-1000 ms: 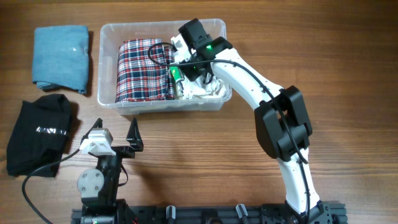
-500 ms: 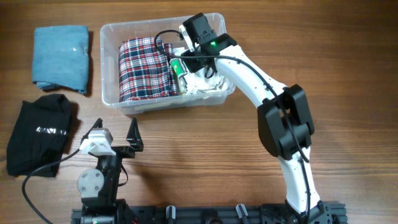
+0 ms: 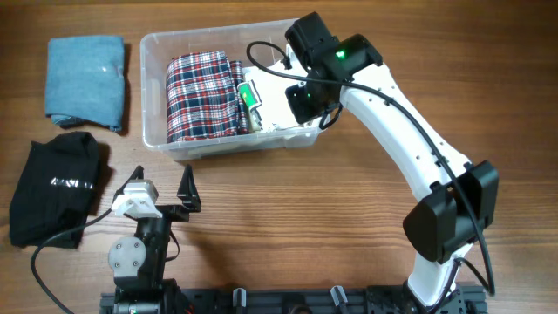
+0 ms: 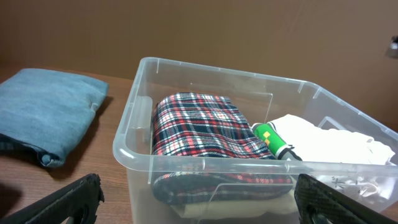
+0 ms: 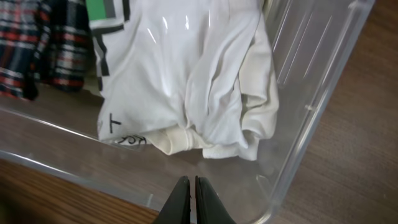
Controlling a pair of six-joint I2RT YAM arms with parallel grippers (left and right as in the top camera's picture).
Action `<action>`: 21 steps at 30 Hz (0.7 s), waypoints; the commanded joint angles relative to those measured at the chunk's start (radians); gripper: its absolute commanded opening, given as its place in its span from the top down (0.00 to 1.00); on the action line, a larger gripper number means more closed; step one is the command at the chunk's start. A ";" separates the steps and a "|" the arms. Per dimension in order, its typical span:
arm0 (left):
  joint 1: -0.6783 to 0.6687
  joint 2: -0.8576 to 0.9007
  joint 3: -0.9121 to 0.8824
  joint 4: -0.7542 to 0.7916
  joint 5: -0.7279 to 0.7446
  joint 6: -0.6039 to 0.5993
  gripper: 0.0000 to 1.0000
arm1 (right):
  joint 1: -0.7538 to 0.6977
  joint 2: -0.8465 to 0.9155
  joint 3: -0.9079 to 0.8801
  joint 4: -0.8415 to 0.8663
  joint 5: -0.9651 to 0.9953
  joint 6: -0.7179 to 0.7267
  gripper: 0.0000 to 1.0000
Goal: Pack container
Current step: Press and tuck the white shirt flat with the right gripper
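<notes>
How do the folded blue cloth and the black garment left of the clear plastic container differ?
The folded blue cloth is plain and squarely folded, level with the clear plastic container; the black garment bears pale lettering and lies askew, below it in the overhead view. Both lie on the wooden table, outside the container.

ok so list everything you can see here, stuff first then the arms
container: 1, clear, far middle of the table
plaid cloth: 1, red, white and dark check, folded in the container's left part
white garment: 1, white with a green patch, in the container's right part
blue cloth: 1, blue, folded, left of the container
black garment: 1, black, table's left edge
table: 1, brown wood
left gripper: 1, black, open, beside the black garment
right gripper: 1, black, shut, empty, over the container's right end
</notes>
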 commanded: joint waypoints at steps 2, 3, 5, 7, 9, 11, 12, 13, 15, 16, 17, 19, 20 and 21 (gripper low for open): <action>0.005 -0.007 -0.005 -0.005 -0.009 -0.005 0.00 | 0.001 0.010 -0.084 0.021 0.000 0.014 0.96; 0.005 -0.007 -0.005 -0.005 -0.009 -0.005 0.00 | 0.001 0.010 -0.106 0.019 0.000 0.015 0.96; 0.005 -0.007 -0.005 -0.005 -0.009 -0.005 0.00 | 0.001 0.010 -0.138 0.005 0.000 0.022 0.96; 0.005 -0.007 -0.005 -0.005 -0.009 -0.005 0.00 | 0.001 0.010 -0.147 -0.030 0.000 0.040 0.96; 0.005 -0.007 -0.005 -0.005 -0.009 -0.005 0.00 | 0.003 0.010 -0.147 -0.070 -0.001 0.049 0.96; 0.005 -0.007 -0.005 -0.005 -0.009 -0.005 0.00 | 0.008 0.010 -0.147 -0.080 0.000 0.063 0.96; 0.005 -0.007 -0.005 -0.005 -0.009 -0.005 0.00 | 0.010 0.010 -0.147 -0.075 0.000 0.064 0.96; 0.005 -0.007 -0.005 -0.005 -0.009 -0.005 0.00 | 0.010 0.010 -0.147 -0.064 0.000 0.063 0.96; 0.005 -0.007 -0.005 -0.005 -0.009 -0.005 0.00 | 0.011 0.010 -0.147 0.007 0.000 0.001 0.96; 0.005 -0.007 -0.005 -0.005 -0.009 -0.005 0.00 | 0.011 0.010 -0.147 0.049 0.000 -0.025 0.96; 0.005 -0.007 -0.005 -0.005 -0.009 -0.005 0.00 | 0.011 0.010 -0.147 0.091 0.000 -0.045 0.96; 0.005 -0.007 -0.005 -0.005 -0.009 -0.005 0.00 | 0.011 0.010 -0.147 0.169 0.000 -0.086 0.96; 0.005 -0.007 -0.005 -0.005 -0.009 -0.005 0.00 | 0.011 0.010 -0.147 0.204 0.000 -0.113 0.96; 0.005 -0.007 -0.005 -0.005 -0.009 -0.005 0.00 | 0.011 0.010 -0.147 0.220 0.000 -0.131 0.96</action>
